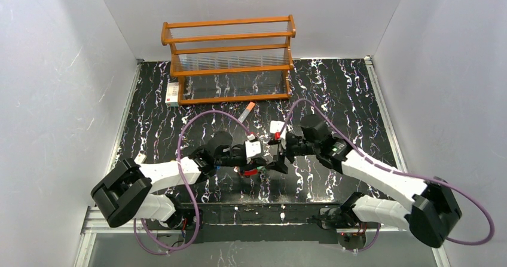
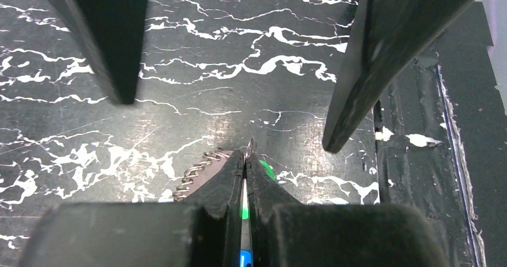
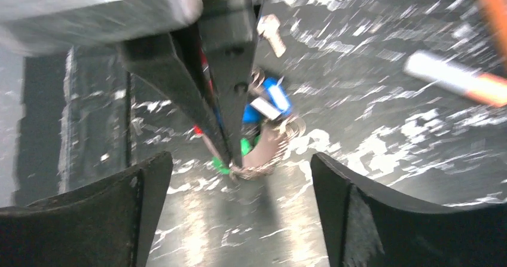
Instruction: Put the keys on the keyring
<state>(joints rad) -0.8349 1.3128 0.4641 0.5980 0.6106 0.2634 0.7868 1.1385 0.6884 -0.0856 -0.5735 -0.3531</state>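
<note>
- The keys point(image 3: 270, 100) hang in a small bunch just above the black marbled table point(image 2: 197, 70), at the middle of its near half and between the two arms. Blue and green plastic heads show, and a brownish tab with a coiled metal edge hangs among them.
- They look light, stiff and smooth, so a pinched key will probably swivel or slip. My guess is that each is best held flat across its head, with the hole left clear.
- A red sliver beside the bunch is probably the thick part of the keyring point(image 3: 199, 129); I cannot make out the rest of the loop. Thin springy wire like that is likely to twist under load, so the red section seems the firmest hold.
- The left gripper point(image 2: 246, 159) is clamped tight on the bunch. Green and blue plastic hang below its fingers point(image 2: 230, 183), and a thin metal tip pokes out beyond them.
- The right gripper point(image 3: 239, 156) faces it with its jaws spread wide on either side of the bunch. It holds nothing and touches nothing.
- Farther back a grey stick point(image 1: 247, 111) with an orange cap lies on the table.
- Farthest back is a wooden rack point(image 1: 230, 52) against the wall.
</note>
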